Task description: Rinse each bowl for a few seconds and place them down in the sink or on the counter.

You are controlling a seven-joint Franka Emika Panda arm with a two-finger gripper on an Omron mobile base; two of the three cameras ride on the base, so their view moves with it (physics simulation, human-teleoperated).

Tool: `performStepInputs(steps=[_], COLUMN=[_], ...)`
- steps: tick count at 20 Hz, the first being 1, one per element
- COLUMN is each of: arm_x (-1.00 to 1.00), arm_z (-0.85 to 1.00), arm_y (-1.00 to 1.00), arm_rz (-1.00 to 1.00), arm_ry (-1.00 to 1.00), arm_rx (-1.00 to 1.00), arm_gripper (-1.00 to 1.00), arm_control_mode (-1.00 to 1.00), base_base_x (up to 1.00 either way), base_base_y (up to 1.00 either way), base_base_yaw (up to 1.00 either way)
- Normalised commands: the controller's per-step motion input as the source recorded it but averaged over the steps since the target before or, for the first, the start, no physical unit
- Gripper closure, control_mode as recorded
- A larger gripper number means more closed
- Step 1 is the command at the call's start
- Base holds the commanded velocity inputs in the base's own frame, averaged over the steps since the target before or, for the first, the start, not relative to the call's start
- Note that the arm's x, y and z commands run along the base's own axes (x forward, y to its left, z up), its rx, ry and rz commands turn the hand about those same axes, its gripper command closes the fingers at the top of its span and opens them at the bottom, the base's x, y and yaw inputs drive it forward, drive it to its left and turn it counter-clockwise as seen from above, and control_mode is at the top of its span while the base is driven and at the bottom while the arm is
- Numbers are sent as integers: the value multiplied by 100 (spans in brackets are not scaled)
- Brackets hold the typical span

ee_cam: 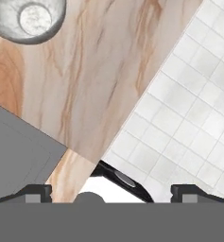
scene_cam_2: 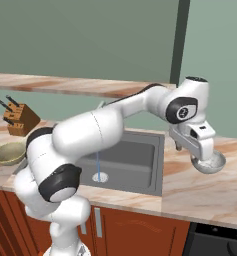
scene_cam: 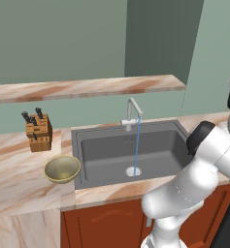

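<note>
We've got our tool (scene_cam_2: 206,159) spread open high up, off to the side of the grey bowl (scene_cam_2: 210,162) on the table (scene_cam_2: 190,192) right of the sink (scene_cam_2: 140,160), presumably lining up a grab while the faucet (scene_cam: 132,112) runs.

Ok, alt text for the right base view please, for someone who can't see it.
A white robot arm reaches right over the counter, its open end effector high up in front of a pale grey bowl right of the dark sink. Water runs into the sink; an olive-gold bowl and knife block sit far left.
</note>
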Motion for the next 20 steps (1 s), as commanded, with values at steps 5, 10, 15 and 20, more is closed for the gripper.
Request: performStepInputs(steps=[5, 10, 15, 20], arm_x=[1, 18, 33, 22], arm_z=[-24, -22, -17, -21], arm_y=[-25, -3, 0, -6], arm_rz=[-9, -6, -2, -1], arm_ry=[-6, -7, -6, -2], arm_rx=[14, 0, 0, 0], arm_gripper=[-100, -100, -100, -100], arm_control_mode=[-100, -100, -100, -100], base_base_x=[0, 0, 0, 0], base_base_y=[0, 0, 0, 0], base_base_yaw=[0, 0, 0, 0])
